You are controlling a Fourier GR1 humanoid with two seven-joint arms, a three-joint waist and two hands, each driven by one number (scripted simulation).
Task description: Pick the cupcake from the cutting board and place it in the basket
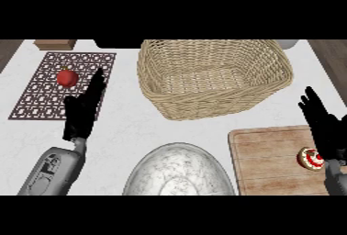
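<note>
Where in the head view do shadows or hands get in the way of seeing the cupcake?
Head view: light is even, no glare; the cupcake on the cutting board is partly covered by the right hand. The basket throws only a soft shadow on the counter. The left hand rests open over the patterned mat.

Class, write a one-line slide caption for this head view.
Right hand open above cupcake on cutting board; basket waits.
</note>
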